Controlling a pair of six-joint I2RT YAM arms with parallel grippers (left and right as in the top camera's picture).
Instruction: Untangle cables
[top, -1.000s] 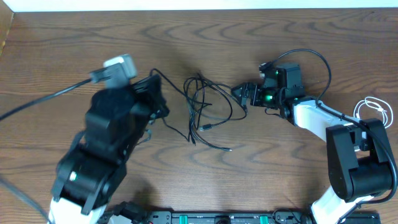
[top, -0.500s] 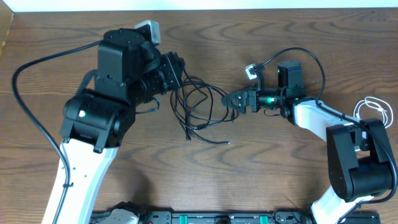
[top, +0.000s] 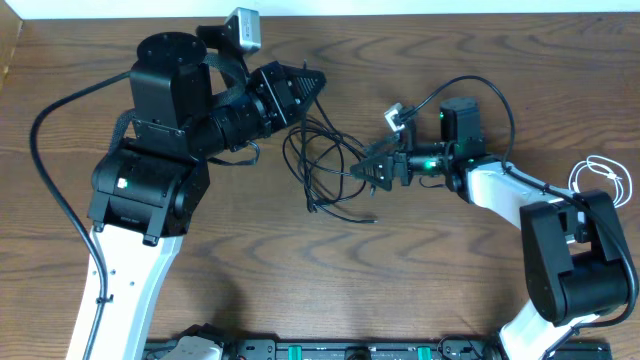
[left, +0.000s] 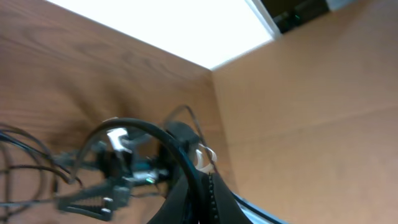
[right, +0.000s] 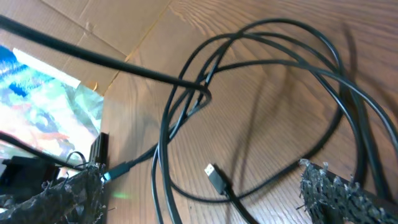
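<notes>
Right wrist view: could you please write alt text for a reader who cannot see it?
Thin black cables form tangled loops over a brown wooden table, one small plug end at bottom centre. The open right pincer frames the lower corners with its dark fingertips.

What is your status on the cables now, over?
Left gripper jaws shut, seemingly on a strand. Right gripper jaws open beside the black cables, tangled. White cable lies apart. No obstacle seen.
</notes>
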